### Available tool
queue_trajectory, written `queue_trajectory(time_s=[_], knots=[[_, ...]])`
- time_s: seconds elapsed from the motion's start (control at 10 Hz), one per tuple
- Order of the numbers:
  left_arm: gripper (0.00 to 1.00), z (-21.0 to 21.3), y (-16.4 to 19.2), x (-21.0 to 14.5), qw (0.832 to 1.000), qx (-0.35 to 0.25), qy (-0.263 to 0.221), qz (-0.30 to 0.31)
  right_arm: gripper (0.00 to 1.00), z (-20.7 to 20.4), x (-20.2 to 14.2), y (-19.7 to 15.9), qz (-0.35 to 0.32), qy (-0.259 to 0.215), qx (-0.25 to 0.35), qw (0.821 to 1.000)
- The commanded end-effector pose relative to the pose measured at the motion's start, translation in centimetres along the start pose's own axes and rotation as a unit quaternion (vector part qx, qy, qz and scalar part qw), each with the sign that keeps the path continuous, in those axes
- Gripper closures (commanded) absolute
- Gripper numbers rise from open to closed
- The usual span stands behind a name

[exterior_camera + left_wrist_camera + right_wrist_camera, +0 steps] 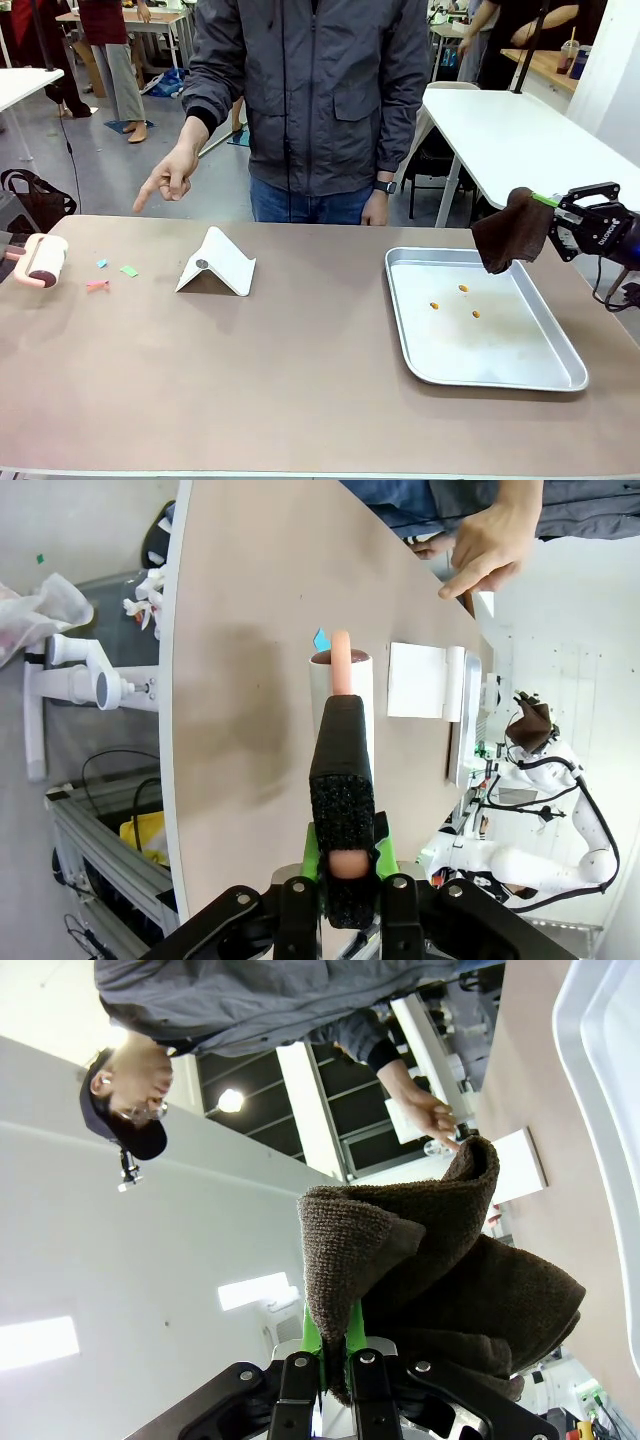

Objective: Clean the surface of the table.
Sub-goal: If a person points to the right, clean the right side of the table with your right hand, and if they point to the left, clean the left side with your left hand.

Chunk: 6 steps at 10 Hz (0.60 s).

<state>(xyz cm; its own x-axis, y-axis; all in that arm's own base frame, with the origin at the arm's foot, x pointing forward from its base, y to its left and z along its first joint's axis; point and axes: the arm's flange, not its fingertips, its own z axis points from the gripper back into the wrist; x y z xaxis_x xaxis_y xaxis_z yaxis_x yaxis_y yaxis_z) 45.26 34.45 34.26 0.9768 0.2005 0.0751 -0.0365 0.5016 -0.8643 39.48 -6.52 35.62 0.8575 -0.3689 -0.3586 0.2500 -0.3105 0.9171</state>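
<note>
Left tool [346, 865] clenched on lint roller [45, 260] handle at left edge of tabletop [300, 380], right tool [552, 212] grasping brown cloth [512, 232] over far right corner of metal tray [500, 345], tool lettering too small to read

One table [300, 380], one metal tray [500, 383], one white folded stand [215, 265], one lint roller [45, 260], one brown cloth [512, 232]; three paper scraps [128, 271], one each of blue, green and pink; three orange bits [463, 288] in the tray; one person [310, 90] at the far side, two hands showing
</note>
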Motion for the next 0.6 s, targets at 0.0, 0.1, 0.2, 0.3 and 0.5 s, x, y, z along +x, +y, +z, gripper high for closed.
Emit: queue_trajectory(time_s=[0.0,0.1,0.2,0.3,0.5], knots=[[0.78,-0.6,-0.6,-0.6,1.000,0.012,0.003,-0.005,1.00,0.0,-0.2,0.2,0.002,0.007,0.002,1.000],[0.78,-0.9,-0.6,-0.7,1.000,0.021,0.003,-0.003,1.00,0.0,-0.2,0.2,0.002,0.007,0.002,1.000],[0.78,-1.2,-0.5,-0.7,1.000,0.029,-0.004,-0.001,1.00,0.0,-0.2,0.2,0.002,0.007,0.002,1.000],[0.78,-1.8,-0.4,-0.6,0.999,0.043,-0.017,-0.004,1.00,0.0,-0.2,0.2,0.002,0.007,0.002,1.000],[0.78,-2.8,-0.4,-0.6,0.998,0.064,-0.025,-0.010,1.00,0.0,-0.2,0.2,0.002,0.007,0.002,1.000]])
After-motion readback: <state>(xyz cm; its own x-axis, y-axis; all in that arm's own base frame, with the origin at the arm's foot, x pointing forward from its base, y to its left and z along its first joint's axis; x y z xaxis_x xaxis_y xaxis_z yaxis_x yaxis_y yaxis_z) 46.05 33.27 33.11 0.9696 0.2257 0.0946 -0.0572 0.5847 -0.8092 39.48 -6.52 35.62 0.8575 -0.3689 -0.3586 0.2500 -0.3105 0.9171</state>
